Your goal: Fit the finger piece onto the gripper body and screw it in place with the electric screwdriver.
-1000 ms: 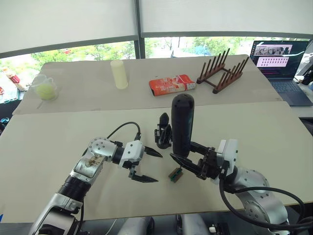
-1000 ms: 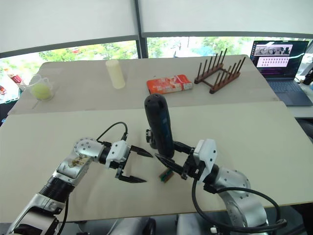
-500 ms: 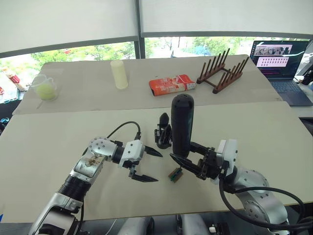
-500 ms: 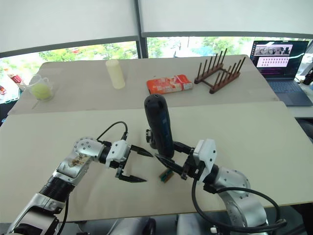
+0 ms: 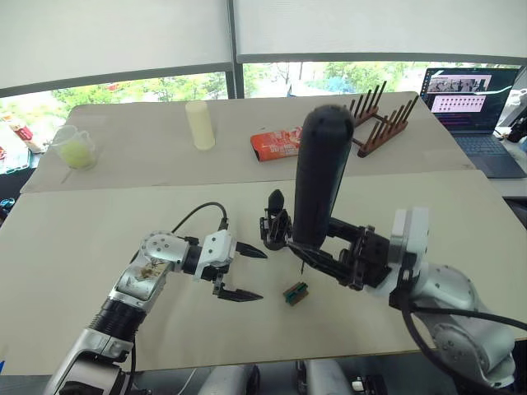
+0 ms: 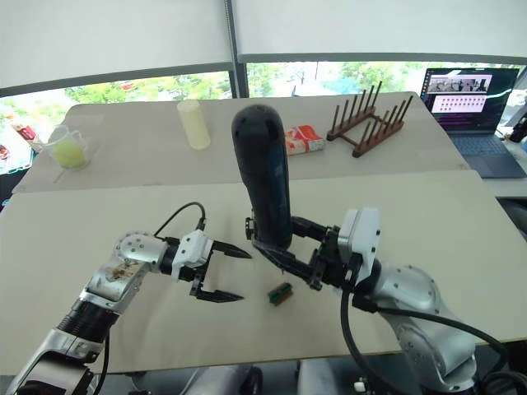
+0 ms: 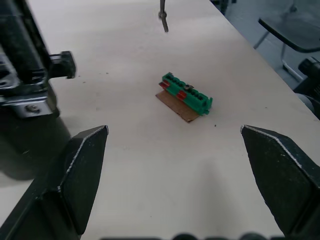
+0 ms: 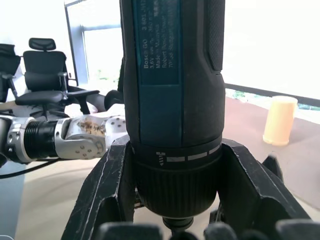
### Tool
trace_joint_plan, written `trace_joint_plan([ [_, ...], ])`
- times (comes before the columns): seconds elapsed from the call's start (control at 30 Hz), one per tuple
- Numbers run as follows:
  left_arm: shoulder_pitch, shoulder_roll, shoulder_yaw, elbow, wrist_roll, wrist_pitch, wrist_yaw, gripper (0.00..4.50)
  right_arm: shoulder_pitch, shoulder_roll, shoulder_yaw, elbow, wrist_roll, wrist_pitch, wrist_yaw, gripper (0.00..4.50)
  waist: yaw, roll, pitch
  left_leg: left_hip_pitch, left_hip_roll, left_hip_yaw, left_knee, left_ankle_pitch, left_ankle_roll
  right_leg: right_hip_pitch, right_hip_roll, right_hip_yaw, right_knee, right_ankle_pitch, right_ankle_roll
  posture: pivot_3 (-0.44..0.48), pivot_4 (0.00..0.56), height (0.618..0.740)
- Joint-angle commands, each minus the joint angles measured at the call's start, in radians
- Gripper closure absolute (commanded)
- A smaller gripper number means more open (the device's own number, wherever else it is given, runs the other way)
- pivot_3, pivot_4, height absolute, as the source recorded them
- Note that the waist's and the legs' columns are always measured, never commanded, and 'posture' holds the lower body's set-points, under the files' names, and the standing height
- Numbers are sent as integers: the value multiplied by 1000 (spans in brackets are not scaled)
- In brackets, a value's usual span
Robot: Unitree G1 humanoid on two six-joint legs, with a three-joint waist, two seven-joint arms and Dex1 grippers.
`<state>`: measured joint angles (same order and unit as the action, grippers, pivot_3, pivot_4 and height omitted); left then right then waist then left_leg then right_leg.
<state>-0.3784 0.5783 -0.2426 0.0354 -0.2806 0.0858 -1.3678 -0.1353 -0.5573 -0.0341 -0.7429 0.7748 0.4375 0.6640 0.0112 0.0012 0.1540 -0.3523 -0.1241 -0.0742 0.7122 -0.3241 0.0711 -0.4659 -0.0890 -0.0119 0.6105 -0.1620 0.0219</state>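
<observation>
My right gripper (image 5: 317,251) is shut on the electric screwdriver (image 5: 321,181) and holds it upright above the table. Its thin metal bit (image 7: 163,12) points down, clear of the surface. The gripper body (image 5: 276,229) stands just left of the screwdriver, with a pointed black finger sticking up from it. I cannot make out a loose finger piece. My left gripper (image 5: 241,271) is open and low over the table, left of a small green block (image 5: 295,293). Its fingers (image 7: 90,150) point at that block (image 7: 186,97), with nothing between them.
On the back table stand a pale yellow cup (image 5: 200,125), a red box (image 5: 278,142), a wooden rack (image 5: 380,123) and a clear jug with something yellow inside (image 5: 76,148). A laptop (image 5: 478,107) sits at the far right.
My right arm has lifted the screwdriver up off the green block and closer to the camera. My left gripper has shifted slightly left and is still open.
</observation>
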Motion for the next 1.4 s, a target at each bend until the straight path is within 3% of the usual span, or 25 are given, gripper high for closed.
trace_joint_plan([
  [0.03,16,15,47,-58,-38,42,36,0,-132,-26,-46,-21,138,63,-27,2594,0,0,0,0,0,0,0,0,0,0,0,0,0,0,0,0,150,740],
  [0.27,30,28,111,-44,-48,69,106,0,-476,-19,-16,143,295,223,-73,2594,-2,0,0,0,1,0,0,0,0,0,-2,0,0,0,0,0,150,740],
  [0.5,-7,11,130,24,-35,46,145,0,-652,56,52,294,240,268,-39,2594,-1,0,0,-1,0,0,0,0,0,-1,-3,-1,0,0,0,0,150,740],
  [0.87,-83,-38,114,147,-7,-15,175,0,-659,133,149,428,-4,155,106,2594,-7,0,0,-2,0,0,0,0,0,-3,-2,-1,1,0,0,0,150,740],
  [1.4,-149,-91,85,266,41,-95,156,0,-601,185,154,486,-152,70,184,2594,-19,0,0,-3,0,0,1,0,0,-4,-3,-1,2,0,0,0,150,740],
])
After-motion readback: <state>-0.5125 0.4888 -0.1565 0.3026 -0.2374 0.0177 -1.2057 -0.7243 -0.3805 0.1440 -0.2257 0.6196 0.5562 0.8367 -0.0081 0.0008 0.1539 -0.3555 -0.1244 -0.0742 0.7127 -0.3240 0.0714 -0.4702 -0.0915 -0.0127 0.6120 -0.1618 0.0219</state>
